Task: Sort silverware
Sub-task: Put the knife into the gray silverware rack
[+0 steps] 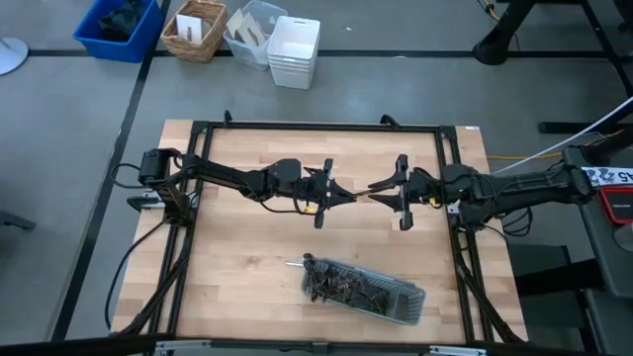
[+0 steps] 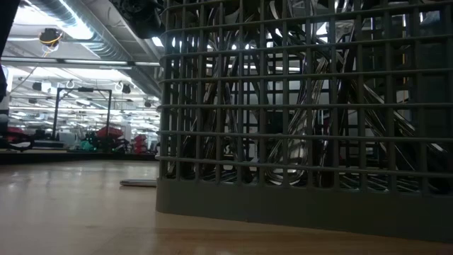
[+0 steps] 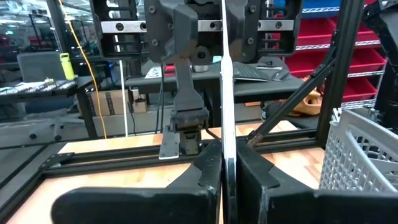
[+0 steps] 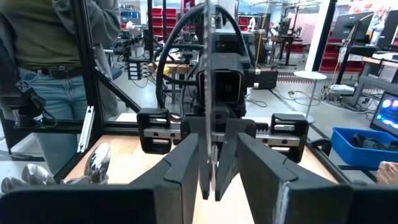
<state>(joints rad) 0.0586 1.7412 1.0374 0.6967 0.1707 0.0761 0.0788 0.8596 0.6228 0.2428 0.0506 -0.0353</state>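
Note:
My left gripper and my right gripper meet tip to tip above the table's middle. The left one is shut on one slim silverware piece, which stands upright and shows edge-on. The right gripper is open, with a finger on either side of that piece; whether it touches, I cannot tell. The grey mesh tray lies near the near edge, with many silverware pieces heaped in it. One lone piece lies flat beside the tray's left end. My left gripper pinches the upright silverware piece between its two fingers, on the piece's lower part. The fingers come level from the table's left and lie across the piece. It is lifted clear of the table and rises well above the fingers.
In the low view the tray's mesh wall fills most of the picture, and the lone piece lies left of it. Spoon bowls stick up from the tray. Bins and baskets stand beyond the far edge. A person stands past the table frame.

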